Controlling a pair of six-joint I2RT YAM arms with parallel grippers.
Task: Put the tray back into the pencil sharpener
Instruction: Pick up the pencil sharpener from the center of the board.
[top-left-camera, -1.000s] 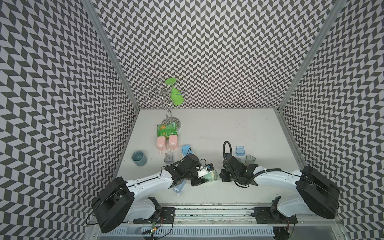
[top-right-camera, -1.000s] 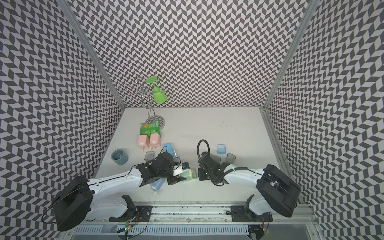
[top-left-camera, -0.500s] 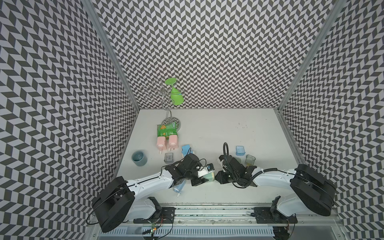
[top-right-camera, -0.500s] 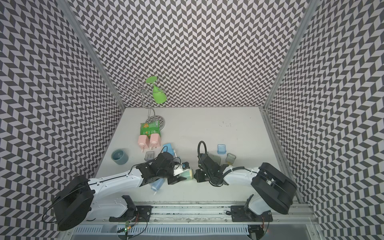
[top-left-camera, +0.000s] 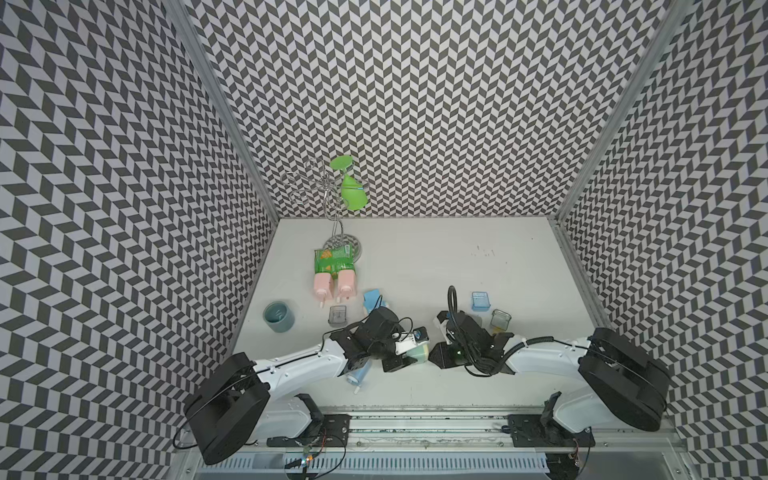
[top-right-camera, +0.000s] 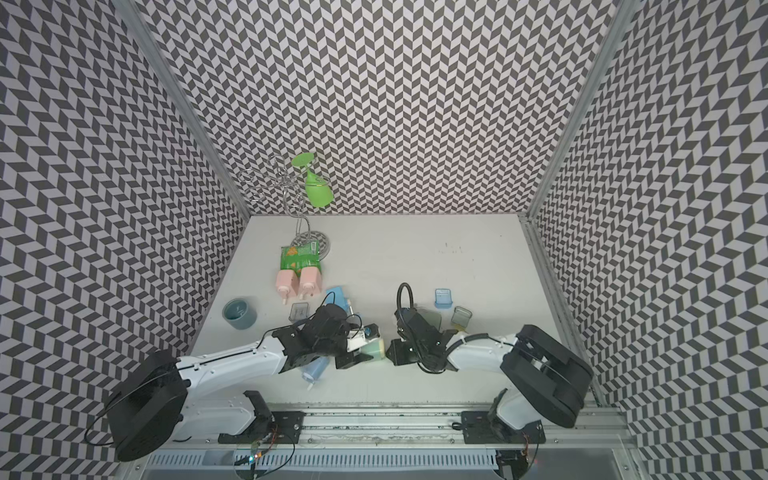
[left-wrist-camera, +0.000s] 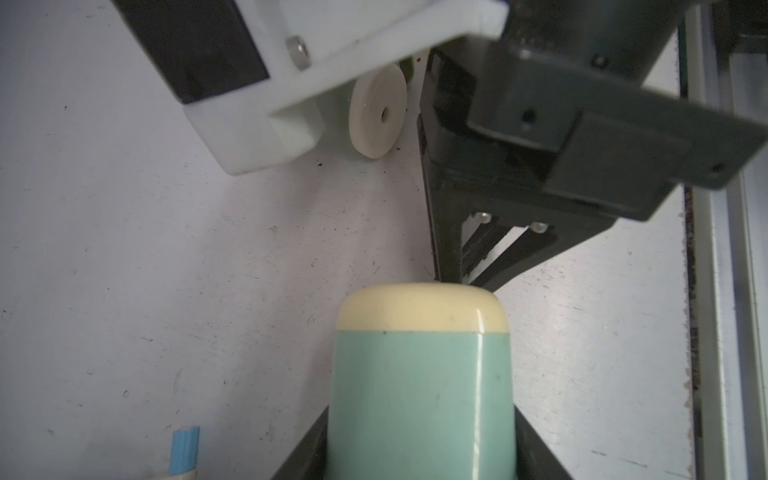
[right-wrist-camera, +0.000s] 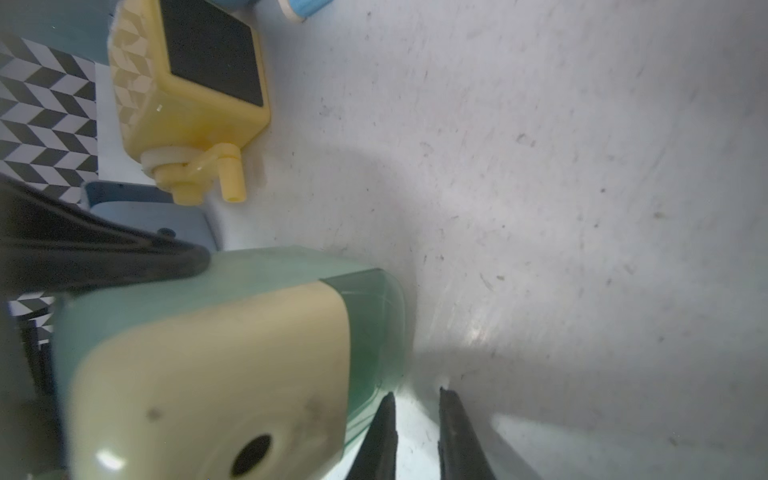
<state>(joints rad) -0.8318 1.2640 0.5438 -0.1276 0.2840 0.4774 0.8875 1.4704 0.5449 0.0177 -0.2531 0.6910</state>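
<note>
- Table (top-left-camera: 419, 257): white, both arms meet at lower centre in both top views.
- Left gripper (left-wrist-camera: 419, 451): clamped on pencil sharpener (top-left-camera: 419, 352), lower centre.
- Right gripper (right-wrist-camera: 415, 419): jaws slightly apart, empty, just beside pencil sharpener.
- Tray (right-wrist-camera: 368, 303): translucent green, seated in pencil sharpener.

The pencil sharpener (left-wrist-camera: 422, 374) is moulded in smooth, glossy plastic, with highlights carried along its edges and faint dark specks on the cream end cap, and the tray (right-wrist-camera: 370, 316) is seen as translucent green plastic. The table (right-wrist-camera: 540, 166) is finished in matt white, lightly scuffed and speckled. The wire rack (top-left-camera: 355, 243) at 11 o'clock of the table is formed of bright metal, the snack bag (top-left-camera: 334, 259) at 6 o'clock of it is wrapped in glossy film, and the yellow sharpener (right-wrist-camera: 187, 108) is made of shiny plastic.
</note>
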